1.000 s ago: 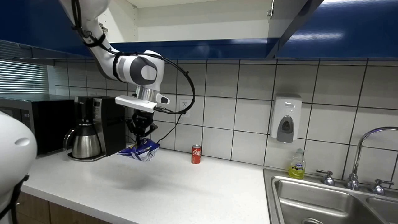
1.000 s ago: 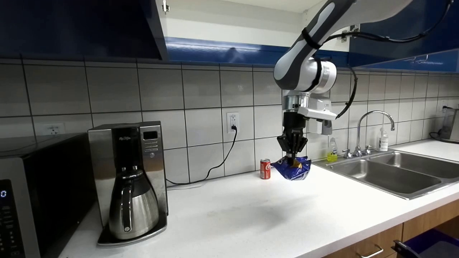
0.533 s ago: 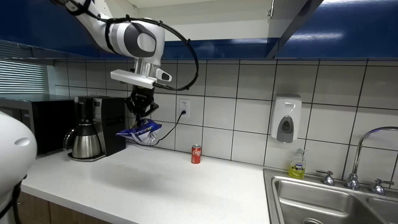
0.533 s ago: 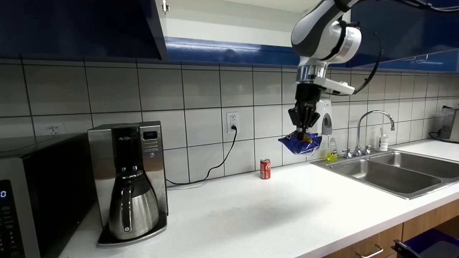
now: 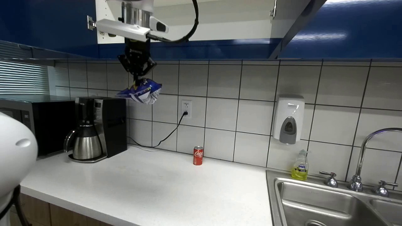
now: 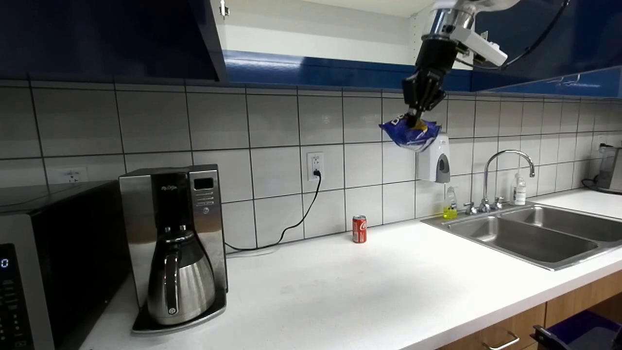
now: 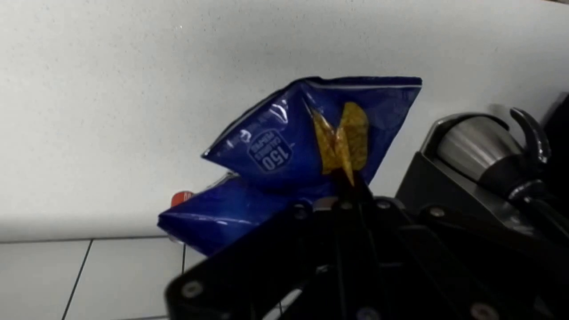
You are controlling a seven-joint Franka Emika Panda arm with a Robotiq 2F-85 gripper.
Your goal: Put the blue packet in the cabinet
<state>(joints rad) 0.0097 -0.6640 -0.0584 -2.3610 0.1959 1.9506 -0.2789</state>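
Observation:
The blue packet [image 5: 147, 92] is crumpled foil with lighter markings and hangs from my gripper [image 5: 137, 81]. My gripper is shut on its pinched middle, also in an exterior view, where the gripper [image 6: 413, 119] tilts slightly above the packet [image 6: 406, 136]. In the wrist view the packet [image 7: 266, 155] spreads out beyond the gripper [image 7: 349, 180]; the fingertips are dark and partly hidden in its folds. The cabinet [image 5: 213, 50] is open, with a white interior and a blue lower edge, also in an exterior view [image 6: 311, 68]. The packet hangs below that edge, outside the cabinet.
Open blue cabinet doors [image 5: 345, 34] [image 5: 47, 28] stand out on both sides of the opening. A red can [image 5: 198, 156], a coffee maker [image 5: 114, 125] and a microwave [image 5: 50, 125] stand on the white counter [image 5: 176, 188]. A soap dispenser [image 5: 289, 121] hangs above the sink [image 5: 273, 191].
My gripper has risen a long way with the packet held in it, from well above the counter to just below the cabinet's lower edge. The gripper has tilted slightly.

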